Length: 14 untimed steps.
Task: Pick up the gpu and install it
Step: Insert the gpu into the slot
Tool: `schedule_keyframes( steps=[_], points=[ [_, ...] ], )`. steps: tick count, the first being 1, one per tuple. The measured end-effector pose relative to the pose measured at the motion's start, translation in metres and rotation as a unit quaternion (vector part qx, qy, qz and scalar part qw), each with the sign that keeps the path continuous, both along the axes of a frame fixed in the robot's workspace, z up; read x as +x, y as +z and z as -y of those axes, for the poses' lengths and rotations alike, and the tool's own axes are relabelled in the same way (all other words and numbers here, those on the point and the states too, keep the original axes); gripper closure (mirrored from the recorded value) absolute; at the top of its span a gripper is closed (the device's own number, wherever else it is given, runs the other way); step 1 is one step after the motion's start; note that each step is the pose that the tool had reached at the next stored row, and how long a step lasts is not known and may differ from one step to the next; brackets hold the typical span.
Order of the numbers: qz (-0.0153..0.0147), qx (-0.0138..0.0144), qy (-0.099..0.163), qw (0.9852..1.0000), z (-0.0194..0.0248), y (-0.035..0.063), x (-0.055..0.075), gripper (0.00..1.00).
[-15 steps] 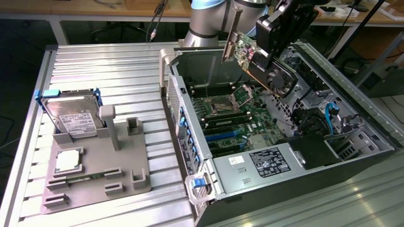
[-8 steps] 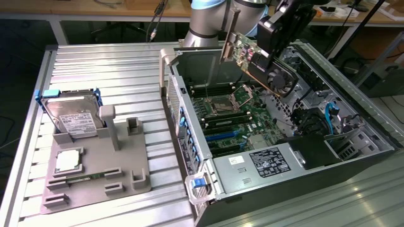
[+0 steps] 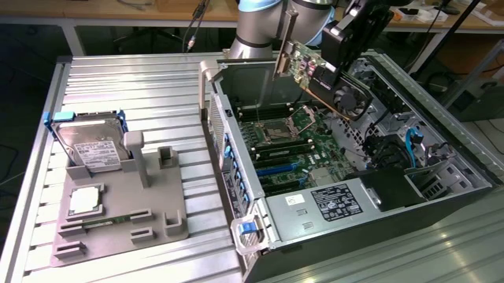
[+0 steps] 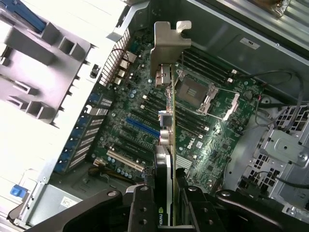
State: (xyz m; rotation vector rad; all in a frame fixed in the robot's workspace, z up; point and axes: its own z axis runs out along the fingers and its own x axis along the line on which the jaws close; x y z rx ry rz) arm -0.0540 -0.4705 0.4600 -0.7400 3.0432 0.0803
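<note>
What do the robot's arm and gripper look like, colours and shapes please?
The arm is a thick silver-grey cylinder with a light blue joint cap at its upper end. The gripper is matte black and blocky. It has two dark angular fingers with round screw heads set into them.

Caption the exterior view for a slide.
Gripper holds the gpu over the open computer case; hard drive stands apart.

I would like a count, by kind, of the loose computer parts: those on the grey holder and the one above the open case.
gpu: 1
hard drive: 1
processor chip: 1
memory stick: 1
Total: 4
</note>
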Motion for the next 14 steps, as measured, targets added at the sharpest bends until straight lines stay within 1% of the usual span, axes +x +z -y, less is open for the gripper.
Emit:
schedule_keyframes(
  steps=[14],
  points=[
    [0.0000, 0.0000, 0.024, 0.9997, 0.0000, 0.0000, -0.0009, 0.73]
  ],
)
